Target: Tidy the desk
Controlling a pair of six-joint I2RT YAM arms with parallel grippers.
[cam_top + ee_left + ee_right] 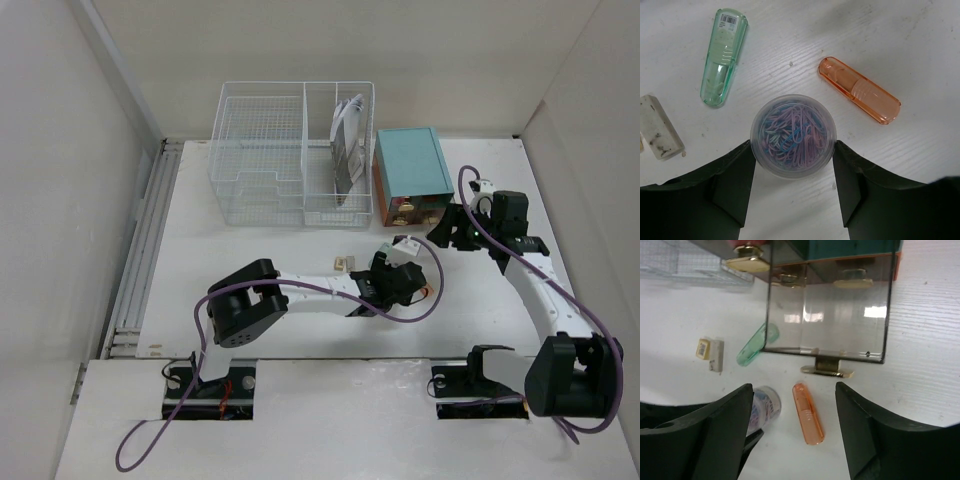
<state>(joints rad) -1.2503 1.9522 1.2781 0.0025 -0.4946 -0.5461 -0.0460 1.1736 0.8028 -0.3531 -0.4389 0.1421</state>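
Item, left gripper point(792, 150): jaws spread wide, one dark finger on each side of a clear round plastic tub of pastel paper clips point(793, 132). The finger edges meet the tub's outline and the jaws have closed on it, so count it as held. Step in hand, as judged: taking this tub. To do it well, keep the tub centred between the jaws and press lightly and evenly on the thin wall, low on the body rather than at the rim. Then lift straight up with the tub level; you cannot tell whether a lid is on, so assume the clips can spill. Item, the desk point(920, 55), a large flat matte white tabletop: directly beneath the jaws, the tub standing on it, bare surface showing on every side. Near the tub but apart from it lie three items. An orange translucent capsule-shaped plastic case point(860, 90) is beyond the right finger. A green translucent capsule-shaped case with a barcode label point(722, 57) is beyond the left finger, and a smudged white eraser block point(660, 132) is at the far left. Keep the fingers off all three as you lift. Item, right gripper point(794, 390): jaws wide apart, empty, hovering over the desk just before the pulled-out clear drawer point(827, 315), brass-handled, of the teal box point(412, 165). Beside that box: a white wire basket organizer point(290, 150).
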